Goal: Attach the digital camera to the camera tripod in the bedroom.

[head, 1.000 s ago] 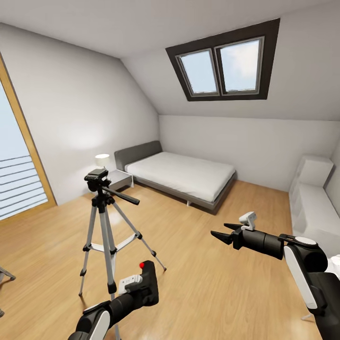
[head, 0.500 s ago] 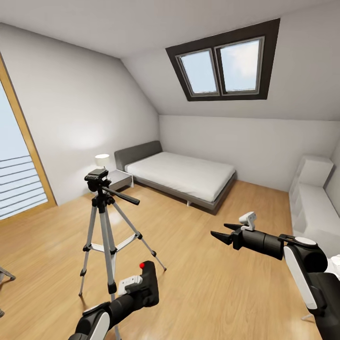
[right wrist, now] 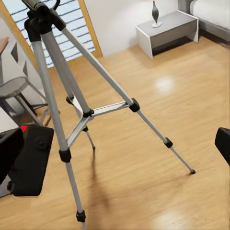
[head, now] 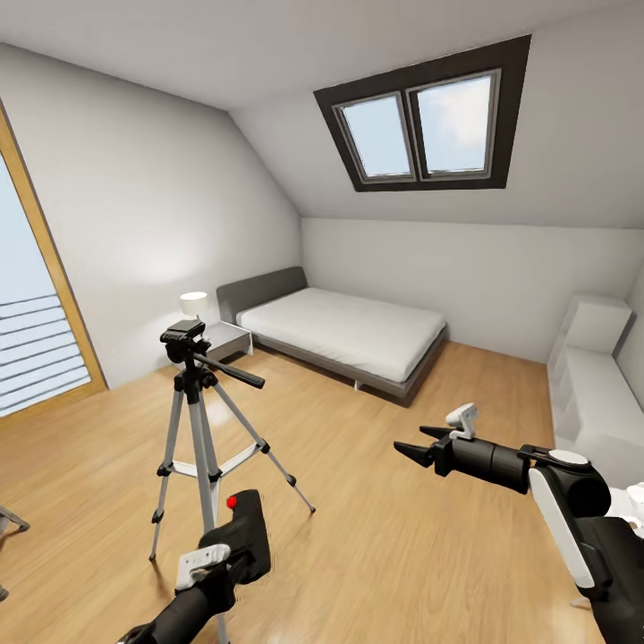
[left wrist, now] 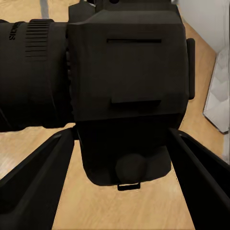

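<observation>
We see the left gripper (head: 234,544) closed around the digital camera (head: 241,535), red button on top, held low just in front of the camera tripod (head: 199,420). In the left wrist view the digital camera body sits between the two black fingers (left wrist: 36,191), lens barrel pointing sideways. Tripod stands upright on the wood floor (head: 376,501), legs spread, pan handle sticking out toward the bed (head: 344,335), head plate bare. Right gripper (head: 413,445) hovers well to the side of the tripod, jaws parted, holding nothing. Nightstand (head: 225,338) with a lamp (head: 193,304) sits behind the tripod, beside the bed. Skylight (head: 420,125) above the bed.
</observation>
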Controlling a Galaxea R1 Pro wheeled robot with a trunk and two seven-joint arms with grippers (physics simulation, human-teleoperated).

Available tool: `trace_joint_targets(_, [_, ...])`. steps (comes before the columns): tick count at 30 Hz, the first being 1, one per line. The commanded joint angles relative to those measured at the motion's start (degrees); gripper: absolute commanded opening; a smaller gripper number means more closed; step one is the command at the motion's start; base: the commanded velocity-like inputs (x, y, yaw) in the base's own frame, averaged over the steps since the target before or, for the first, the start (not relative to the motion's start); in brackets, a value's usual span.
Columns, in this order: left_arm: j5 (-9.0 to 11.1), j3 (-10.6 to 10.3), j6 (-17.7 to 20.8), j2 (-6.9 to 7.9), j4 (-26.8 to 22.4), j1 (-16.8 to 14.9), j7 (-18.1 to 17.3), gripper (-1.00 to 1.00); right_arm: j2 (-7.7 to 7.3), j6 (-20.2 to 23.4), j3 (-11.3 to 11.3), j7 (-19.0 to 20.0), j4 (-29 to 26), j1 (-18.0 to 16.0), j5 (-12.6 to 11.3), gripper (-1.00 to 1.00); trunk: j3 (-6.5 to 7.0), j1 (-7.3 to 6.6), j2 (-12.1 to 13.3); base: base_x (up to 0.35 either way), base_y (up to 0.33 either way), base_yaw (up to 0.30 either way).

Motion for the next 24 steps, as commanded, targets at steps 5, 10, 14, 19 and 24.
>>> trace_joint_targets(5, [0.6, 2.96, -2.94, 0.4, -2.0, 2.16, -3.43, -1.0, -0.01, 0.26, 0.98, -1.18, -0.01, -0.04, -0.14, 1.0, -0.09, 0.04, -0.1, 0.0, 0.0, 0.0])
trace_joint_targets(10, [1.42, 7.5, -3.59, 0.29, -2.58, 3.01, -5.82, -1.0, -0.01, 0.25, 1.25, -1.49, -0.01, -0.04, -0.13, 1.0, -0.09, 0.04, -0.1, 0.0, 0.0, 0.0])
trace_joint_targets(14, [5.46, 11.21, -3.91, 0.47, -2.79, 4.07, -8.29, -1.0, -0.01, 0.24, 1.37, -1.62, -0.01, -0.04, -0.13, 1.0, -0.09, 0.04, -0.1, 0.0, 0.0, 0.0])
trace_joint_targets(19, [7.42, 14.22, -4.25, 0.54, -3.05, 4.98, -9.3, -1.0, -0.01, 0.24, 1.42, -1.69, -0.01, -0.04, -0.14, 1.0, -0.09, 0.04, -0.1, 0.0, 0.0, 0.0])
trace_joint_targets(24, [7.95, 19.12, -4.19, 0.09, -3.17, 5.42, -11.66, -1.0, -0.01, 0.24, 1.39, -1.67, -0.01, -0.04, -0.14, 1.0, -0.09, 0.04, -0.1, 0.0, 0.0, 0.0])
